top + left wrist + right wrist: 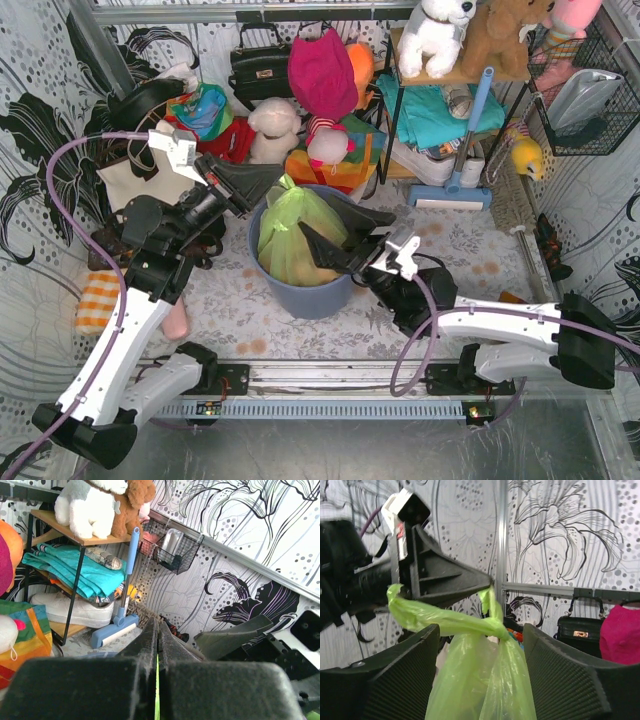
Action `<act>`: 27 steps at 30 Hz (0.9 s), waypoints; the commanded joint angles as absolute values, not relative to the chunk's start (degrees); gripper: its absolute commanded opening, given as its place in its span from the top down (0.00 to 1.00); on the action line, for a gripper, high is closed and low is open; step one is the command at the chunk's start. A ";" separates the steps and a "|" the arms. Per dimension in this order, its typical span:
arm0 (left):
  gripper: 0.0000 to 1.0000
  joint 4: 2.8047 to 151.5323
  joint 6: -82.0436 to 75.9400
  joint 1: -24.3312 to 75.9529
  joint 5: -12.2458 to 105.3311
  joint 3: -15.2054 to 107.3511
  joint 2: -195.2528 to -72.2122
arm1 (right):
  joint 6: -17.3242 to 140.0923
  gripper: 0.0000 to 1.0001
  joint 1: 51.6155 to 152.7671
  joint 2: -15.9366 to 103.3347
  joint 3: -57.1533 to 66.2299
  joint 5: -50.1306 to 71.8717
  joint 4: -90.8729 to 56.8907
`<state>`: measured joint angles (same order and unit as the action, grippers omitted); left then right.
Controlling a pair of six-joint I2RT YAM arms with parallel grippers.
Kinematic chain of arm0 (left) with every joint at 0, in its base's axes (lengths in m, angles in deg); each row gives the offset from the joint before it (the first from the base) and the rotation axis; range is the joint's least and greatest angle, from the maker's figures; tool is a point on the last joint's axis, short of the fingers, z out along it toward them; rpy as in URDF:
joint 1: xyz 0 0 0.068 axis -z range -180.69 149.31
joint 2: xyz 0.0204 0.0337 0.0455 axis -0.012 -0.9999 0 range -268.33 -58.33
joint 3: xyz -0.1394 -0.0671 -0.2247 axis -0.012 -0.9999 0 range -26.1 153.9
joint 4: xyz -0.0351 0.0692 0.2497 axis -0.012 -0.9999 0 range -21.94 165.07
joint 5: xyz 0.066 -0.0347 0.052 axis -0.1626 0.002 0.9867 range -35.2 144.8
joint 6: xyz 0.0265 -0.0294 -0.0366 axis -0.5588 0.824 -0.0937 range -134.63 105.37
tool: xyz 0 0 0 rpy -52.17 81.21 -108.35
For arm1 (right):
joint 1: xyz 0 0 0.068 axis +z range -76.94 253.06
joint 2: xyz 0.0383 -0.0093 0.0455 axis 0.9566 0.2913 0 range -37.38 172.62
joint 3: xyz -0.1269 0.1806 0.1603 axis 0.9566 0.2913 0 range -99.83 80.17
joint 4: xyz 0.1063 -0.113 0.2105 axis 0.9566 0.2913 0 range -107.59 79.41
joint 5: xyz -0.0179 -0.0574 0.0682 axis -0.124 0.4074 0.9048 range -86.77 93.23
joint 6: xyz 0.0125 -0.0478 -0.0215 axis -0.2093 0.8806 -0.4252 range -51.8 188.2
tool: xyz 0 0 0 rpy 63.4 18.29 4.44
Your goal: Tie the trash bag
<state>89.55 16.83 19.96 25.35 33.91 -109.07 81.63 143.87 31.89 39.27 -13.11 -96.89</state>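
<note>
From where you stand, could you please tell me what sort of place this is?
Probably a mock household storage corner built as a robot work cell: a shelf of plush toys and folded towels, a black handbag against floral-print walls, and a blue-grey bin holding a green trash bag.

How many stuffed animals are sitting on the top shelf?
2: a white stuffed animal on the left, a brown stuffed animal right of it. A pink toy past them, cut off by the frame, might be a third.
</note>
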 commanded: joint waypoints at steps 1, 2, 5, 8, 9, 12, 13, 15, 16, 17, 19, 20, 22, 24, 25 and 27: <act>1.00 94.31 16.92 20.11 23.71 37.02 -109.42 | 86.73 0.26 144.65 33.27 35.46 -6.29 -91.13; 1.00 94.30 16.96 20.07 23.56 37.32 -109.55 | 88.86 0.23 144.84 33.85 34.87 -6.29 -91.16; 1.00 94.17 17.06 20.14 22.90 37.92 -109.83 | 94.53 0.20 145.76 35.62 33.31 -6.95 -92.72; 1.00 94.06 17.10 20.13 22.54 38.13 -110.08 | 97.76 0.19 145.88 37.74 32.21 -8.53 -96.53; 1.00 94.05 17.10 20.08 22.51 38.15 -110.05 | 98.79 0.19 145.94 38.43 31.63 -9.12 -97.62; 1.00 94.01 17.12 20.14 22.29 38.37 -110.20 | 101.36 0.24 145.93 40.02 29.98 -9.65 -99.20; 1.00 93.78 17.06 20.13 22.01 38.61 -110.37 | 102.06 0.29 145.93 40.45 29.26 -9.84 -99.24; 1.00 93.01 16.57 20.14 21.63 39.44 -110.73 | 103.13 0.42 145.93 41.26 27.93 -10.42 -98.98; 1.00 92.62 16.26 20.08 21.70 39.69 -110.79 | 103.33 0.50 145.97 41.51 27.54 -10.81 -99.03; 1.00 92.38 15.96 20.13 21.93 39.86 -110.81 | 103.37 0.58 145.98 41.43 27.37 -10.95 -99.06; 1.00 91.83 15.33 20.06 22.60 40.16 -110.80 | 102.86 0.77 145.97 40.66 27.88 -10.84 -98.90; 1.00 91.70 15.12 20.07 22.97 40.36 -110.85 | 102.34 0.86 146.01 40.10 28.14 -11.09 -98.40; 1.00 91.43 14.71 20.08 23.01 41.06 -111.37 | 101.02 0.95 146.18 39.02 28.07 -12.84 -96.76; 1.00 90.84 14.13 20.14 22.98 42.19 -112.00 | 99.66 1.00 146.34 37.93 28.32 -14.95 -96.28; 1.00 90.35 13.64 20.10 23.00 42.81 -112.29 | 98.74 1.00 146.47 37.29 28.70 -16.05 -96.31; 1.00 89.07 12.35 20.11 23.47 43.97 -112.88 | 97.12 1.00 146.53 35.86 29.49 -18.08 -96.01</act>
<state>88.56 15.30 19.96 22.69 40.45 -112.37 100.67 146.01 39.94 29.61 -12.98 -94.58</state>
